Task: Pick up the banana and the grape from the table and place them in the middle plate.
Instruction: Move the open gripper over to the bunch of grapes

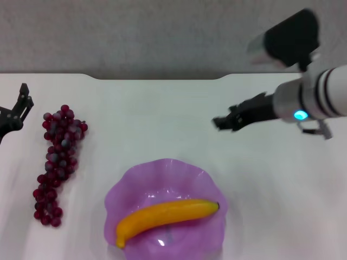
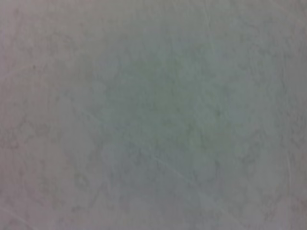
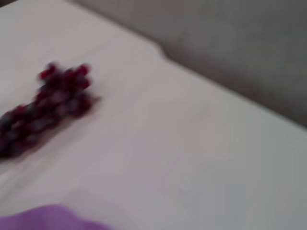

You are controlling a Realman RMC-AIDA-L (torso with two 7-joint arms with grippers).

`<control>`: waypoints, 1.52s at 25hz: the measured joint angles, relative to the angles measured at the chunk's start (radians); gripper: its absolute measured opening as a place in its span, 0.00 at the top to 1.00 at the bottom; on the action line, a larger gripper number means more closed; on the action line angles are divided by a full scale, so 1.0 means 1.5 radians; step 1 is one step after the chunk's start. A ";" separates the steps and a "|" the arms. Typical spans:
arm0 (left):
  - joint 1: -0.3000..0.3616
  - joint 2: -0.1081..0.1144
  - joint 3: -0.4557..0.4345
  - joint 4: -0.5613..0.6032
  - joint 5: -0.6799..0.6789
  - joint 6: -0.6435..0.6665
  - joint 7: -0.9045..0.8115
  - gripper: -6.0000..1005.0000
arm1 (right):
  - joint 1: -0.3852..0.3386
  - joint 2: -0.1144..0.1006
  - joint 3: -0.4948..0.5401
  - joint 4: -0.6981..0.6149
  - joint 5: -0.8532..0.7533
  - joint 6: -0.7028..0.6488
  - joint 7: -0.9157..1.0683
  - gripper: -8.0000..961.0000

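I am seeing the white worktop (image 1: 162, 119) meeting a grey wall (image 1: 135, 32). The banana (image 1: 162, 215) is lying in the middle plate (image 1: 130, 187), below my right tool (image 1: 219, 123), whose grip I cannot tell. The grape (image 1: 58, 157) is resting just beside the left tool (image 1: 23, 100), grip likewise unclear.

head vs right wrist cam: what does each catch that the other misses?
Only the head view shows the banana lying in the plate, the right gripper raised above the table right of centre, and the left gripper at the far left edge. The right wrist view adds nothing of its own. Both share the grapes on the table, a piece of the plate's purple rim, and the grey wall.
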 joint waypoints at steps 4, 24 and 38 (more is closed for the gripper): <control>0.000 0.000 0.000 0.000 0.000 -0.001 0.000 0.12 | -0.030 0.001 0.052 -0.041 -0.042 -0.003 0.000 0.50; 0.000 0.000 0.000 0.003 -0.003 -0.004 -0.001 0.12 | -0.323 0.010 -0.020 -0.090 -0.246 -0.656 0.216 0.98; 0.105 0.002 -0.016 -0.309 -0.007 -0.327 0.117 0.12 | -0.367 0.010 -0.134 0.070 -0.243 -0.894 0.274 0.98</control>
